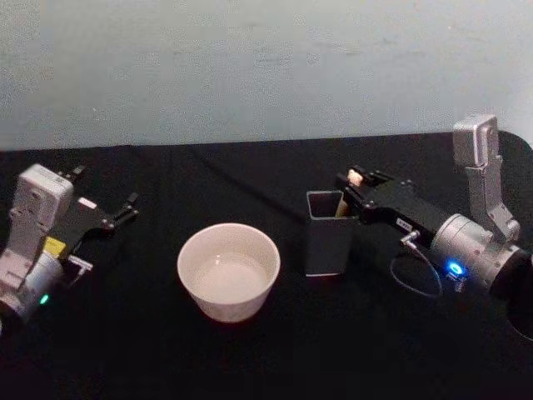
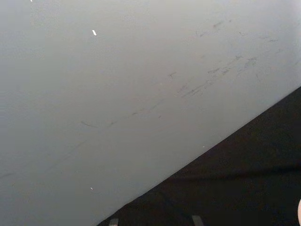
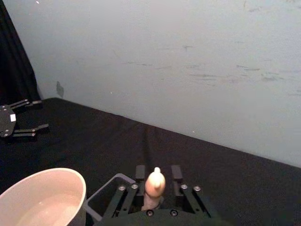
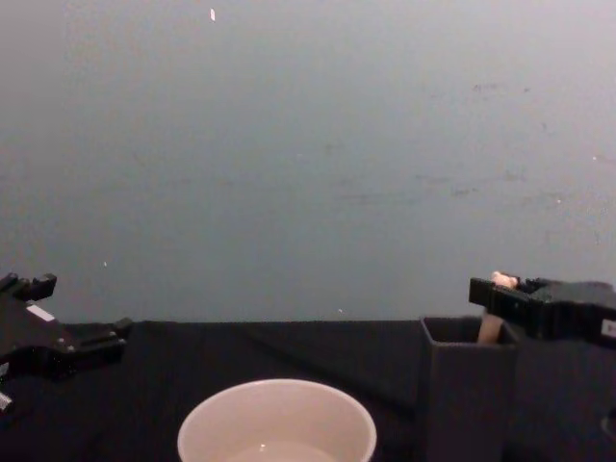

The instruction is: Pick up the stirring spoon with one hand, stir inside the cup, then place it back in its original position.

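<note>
cup [image 1: 226, 302]: cream, round, nearest the robot on the black table [image 1: 250, 367]; nothing in it but maybe a little liquid, can't be sure
holder [image 1: 326, 246]: dark grey, square, upright just right of the cup, not touching it
stirring spoon [image 3: 155, 184]: standing in the holder, bear-head handle poking above the rim at the corner away from the cup
right gripper [image 3: 158, 168]: level with the handle top, straddling it; looks released, a slim gap each side, not clamped yet
left gripper [image 1: 129, 208]: parked well left of the cup, spread wide, holding nothing
wall [image 1: 250, 67]: plain, behind the cup past the table edge
step: likely the grasp
next: close on the handle, lift straight up clear of the holder, carry over to the cup
</note>
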`<state>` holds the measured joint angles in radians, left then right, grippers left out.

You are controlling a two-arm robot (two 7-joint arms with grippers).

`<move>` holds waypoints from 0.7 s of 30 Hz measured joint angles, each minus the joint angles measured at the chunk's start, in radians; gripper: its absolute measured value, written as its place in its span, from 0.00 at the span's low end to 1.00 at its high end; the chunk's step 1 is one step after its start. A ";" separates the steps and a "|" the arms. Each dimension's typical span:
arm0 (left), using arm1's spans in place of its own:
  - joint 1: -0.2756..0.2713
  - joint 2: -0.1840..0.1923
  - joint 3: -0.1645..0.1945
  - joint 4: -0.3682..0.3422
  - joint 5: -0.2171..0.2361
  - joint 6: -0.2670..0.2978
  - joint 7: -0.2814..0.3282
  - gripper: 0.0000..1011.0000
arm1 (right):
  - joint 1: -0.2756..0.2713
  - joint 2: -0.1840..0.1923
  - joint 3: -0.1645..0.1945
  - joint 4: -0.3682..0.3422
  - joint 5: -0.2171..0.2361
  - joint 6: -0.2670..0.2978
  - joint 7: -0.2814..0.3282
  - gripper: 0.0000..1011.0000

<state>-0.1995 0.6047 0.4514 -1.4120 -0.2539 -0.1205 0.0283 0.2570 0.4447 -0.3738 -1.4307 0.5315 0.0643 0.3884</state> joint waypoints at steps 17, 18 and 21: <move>0.000 0.000 0.000 0.000 0.000 0.000 0.000 0.99 | -0.010 -0.006 0.011 -0.019 -0.014 -0.007 0.006 0.21; 0.000 0.000 0.000 0.000 0.000 0.000 0.000 0.99 | -0.010 -0.006 0.012 -0.022 -0.018 -0.011 0.006 0.21; 0.000 0.000 0.000 0.000 0.000 0.000 0.000 0.99 | -0.010 -0.005 0.020 -0.038 -0.033 -0.030 0.007 0.21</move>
<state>-0.1995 0.6047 0.4514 -1.4120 -0.2539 -0.1205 0.0283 0.2469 0.4397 -0.3534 -1.4692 0.4981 0.0343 0.3954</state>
